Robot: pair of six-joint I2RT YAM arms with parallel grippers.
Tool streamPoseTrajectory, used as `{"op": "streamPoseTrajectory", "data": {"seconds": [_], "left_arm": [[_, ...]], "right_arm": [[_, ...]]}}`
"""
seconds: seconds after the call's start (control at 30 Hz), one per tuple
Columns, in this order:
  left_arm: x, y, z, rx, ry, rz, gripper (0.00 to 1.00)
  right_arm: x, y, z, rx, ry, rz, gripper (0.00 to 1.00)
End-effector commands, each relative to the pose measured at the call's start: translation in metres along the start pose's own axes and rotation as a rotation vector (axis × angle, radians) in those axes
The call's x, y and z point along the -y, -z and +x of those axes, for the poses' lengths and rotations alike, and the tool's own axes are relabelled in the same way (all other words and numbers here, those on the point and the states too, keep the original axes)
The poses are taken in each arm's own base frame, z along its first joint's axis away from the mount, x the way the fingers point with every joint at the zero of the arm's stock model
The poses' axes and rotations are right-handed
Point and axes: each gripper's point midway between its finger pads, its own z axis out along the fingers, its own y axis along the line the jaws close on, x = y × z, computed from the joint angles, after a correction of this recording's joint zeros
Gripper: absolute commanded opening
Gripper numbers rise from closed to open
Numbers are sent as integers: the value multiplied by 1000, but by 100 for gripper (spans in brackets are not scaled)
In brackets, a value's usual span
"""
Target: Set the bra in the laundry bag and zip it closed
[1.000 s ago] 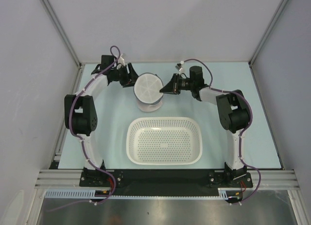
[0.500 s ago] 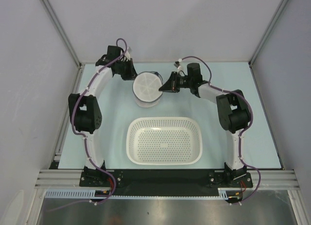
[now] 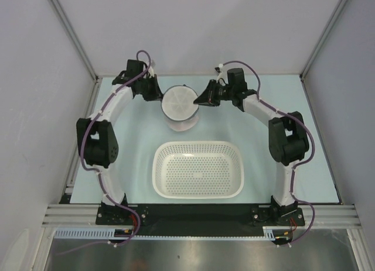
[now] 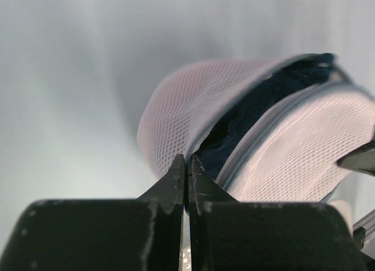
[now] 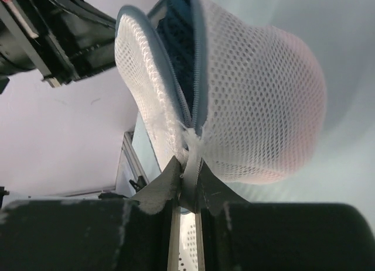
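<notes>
Laundry bag [image 3: 179,104] is held up over the far counter [image 3: 322,165] between both arms, the dark bra [image 4: 258,101] inside showing through the unzipped gap. Left fingers [image 4: 179,168] are clamped on its rim and right fingers [image 5: 170,171] on the zip seam opposite. The gap runs along the rim between them, so zipping likely falls to the right arm.

The laundry bag [image 3: 179,104] has the bra [image 4: 252,107] in it. The left pincer [image 3: 157,94] grips its left rim and the right pincer [image 3: 200,100] its right rim. The basket [image 3: 198,144] sits before it on the table [image 3: 316,136].
</notes>
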Motion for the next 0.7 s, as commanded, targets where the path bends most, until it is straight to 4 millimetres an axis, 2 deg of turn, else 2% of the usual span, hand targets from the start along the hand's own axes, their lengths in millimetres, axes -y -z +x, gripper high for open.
{"op": "streamPoseTrajectory", "data": {"seconds": [0.0, 0.07, 0.1, 0.17, 0.2, 0.27, 0.3, 0.33, 0.37, 0.4, 0.43, 0.47, 0.5, 0.53, 0.57, 0.6, 0.63, 0.67], "left_arm": [[11, 8, -7, 35, 8, 5, 0], [28, 35, -23, 106, -12, 33, 0], [42, 59, -35, 170, -32, 57, 0], [38, 64, -36, 215, -29, 35, 0], [30, 62, -34, 228, -19, 2, 0], [-2, 28, -6, 120, 36, -70, 0], [-11, 14, 6, 55, 60, -65, 0], [-24, -10, 17, -21, 84, -72, 0], [-26, -11, 24, -55, 93, -72, 0], [-21, -7, 20, -40, 84, -57, 0], [-16, 1, 19, -7, 73, -51, 0], [10, 33, -13, 144, 10, -9, 0], [25, 51, -22, 203, -18, 6, 0], [35, 66, -31, 248, -33, 22, 0], [53, 93, -44, 329, -65, 65, 0], [60, 101, -47, 364, -75, 95, 0], [49, 93, -36, 363, -38, 70, 0], [37, 90, -39, 399, -12, 27, 0]], "right_arm": [[19, -4, 0, -13, -49, 72, 0], [-3, 9, -8, 22, 25, 87, 0], [-9, 12, -9, 29, 40, 82, 0], [-21, 17, -9, 48, 74, 67, 0], [-10, 16, -1, 39, 51, 87, 0], [11, 11, 4, 38, 4, 125, 0], [35, 1, 14, 4, -43, 154, 0], [43, -2, 17, -14, -63, 151, 0], [51, -5, 21, -29, -82, 161, 0], [55, -6, 23, -43, -76, 169, 0], [49, -3, 22, -44, -63, 170, 0], [38, 0, 19, -28, -26, 165, 0], [15, 10, 10, 10, 47, 149, 0], [4, 16, 4, 36, 86, 160, 0], [-12, 18, 4, 44, 129, 140, 0], [-24, 21, 3, 53, 169, 122, 0], [-41, 28, -2, 87, 207, 102, 0], [-37, 27, 3, 86, 204, 114, 0]]}}
